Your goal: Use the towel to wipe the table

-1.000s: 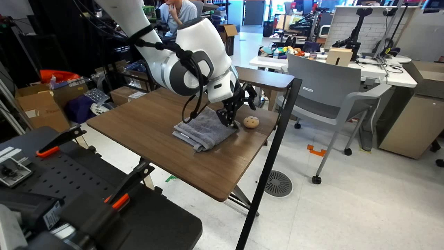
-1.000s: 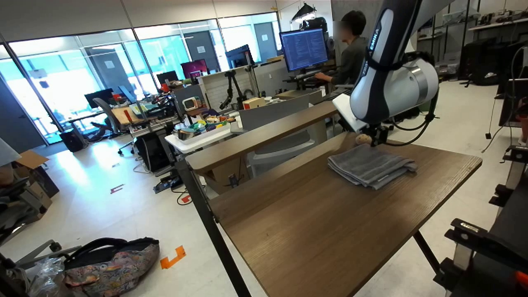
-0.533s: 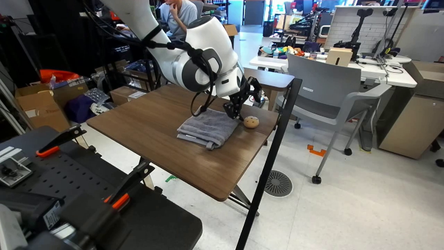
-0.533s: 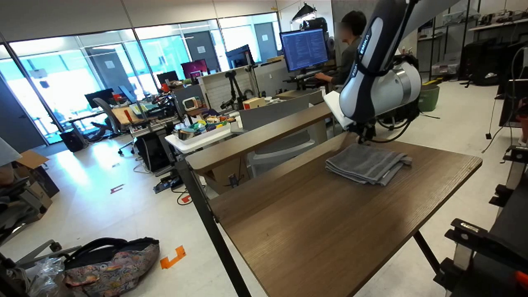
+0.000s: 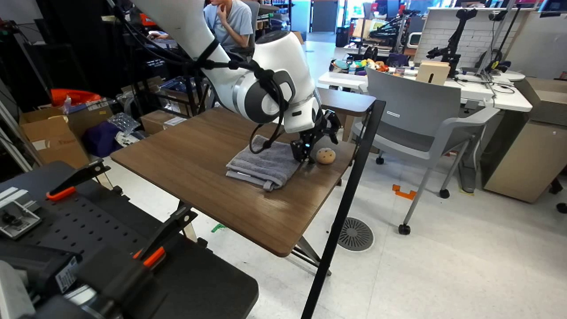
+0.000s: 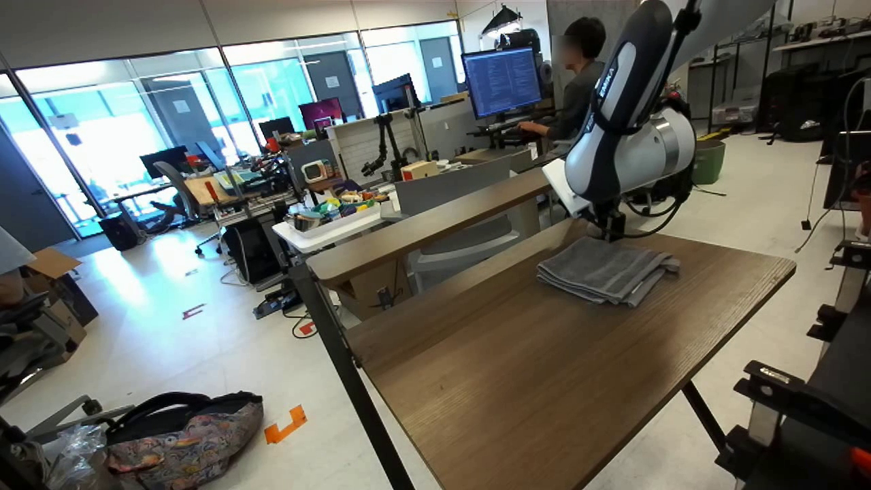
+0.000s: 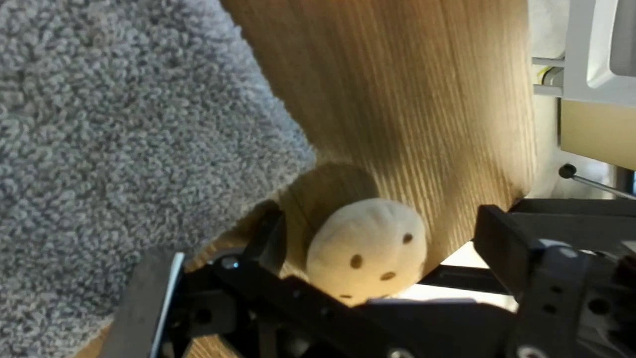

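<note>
The towel (image 5: 266,161), a grey folded cloth, lies flat on the brown wood-grain table (image 5: 190,141). Both also show in an exterior view, the towel (image 6: 602,269) near the far edge of the table (image 6: 517,381). My gripper (image 5: 316,141) is low beside the towel's edge. In the wrist view my gripper (image 7: 382,229) is open, its fingers spread to either side of a tan spotted ball (image 7: 367,243) and apart from it. One finger is close to the towel's edge (image 7: 149,129); I cannot tell whether it touches. Nothing is gripped.
The small round ball (image 5: 326,156) sits on the table close to the towel and gripper. A black metal post (image 5: 343,208) rises at the table's edge. A grey chair (image 5: 412,110) stands behind it. A black workbench (image 5: 212,279) with clamps stands in front.
In an exterior view, the gripper has moved right, rising slightly and then lowering beside the towel. The towel has shifted slightly and lies flatter. The ball has moved slightly right.
</note>
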{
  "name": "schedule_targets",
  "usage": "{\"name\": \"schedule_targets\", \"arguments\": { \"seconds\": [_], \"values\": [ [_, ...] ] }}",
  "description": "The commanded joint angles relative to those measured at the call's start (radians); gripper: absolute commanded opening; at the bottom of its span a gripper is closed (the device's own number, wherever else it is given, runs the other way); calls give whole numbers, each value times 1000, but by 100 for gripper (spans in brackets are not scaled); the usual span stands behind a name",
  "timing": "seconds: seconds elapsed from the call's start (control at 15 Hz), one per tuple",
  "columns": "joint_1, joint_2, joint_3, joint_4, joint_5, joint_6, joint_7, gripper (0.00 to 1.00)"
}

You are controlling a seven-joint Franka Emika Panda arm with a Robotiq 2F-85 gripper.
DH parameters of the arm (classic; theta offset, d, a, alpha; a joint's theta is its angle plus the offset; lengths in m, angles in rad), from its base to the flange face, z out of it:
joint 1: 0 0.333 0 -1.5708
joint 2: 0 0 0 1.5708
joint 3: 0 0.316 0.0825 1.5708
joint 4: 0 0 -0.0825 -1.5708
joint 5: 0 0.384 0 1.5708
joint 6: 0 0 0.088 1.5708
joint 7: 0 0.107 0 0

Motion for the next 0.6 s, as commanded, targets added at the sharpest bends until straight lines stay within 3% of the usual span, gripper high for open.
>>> {"name": "schedule_targets", "arguments": {
  "seconds": [0.0,0.53],
  "values": [
    [-40,35,32,61,-1,-39,13,73],
    [-50,-19,72,4,-5,-16,-15,13]
  ]
}}
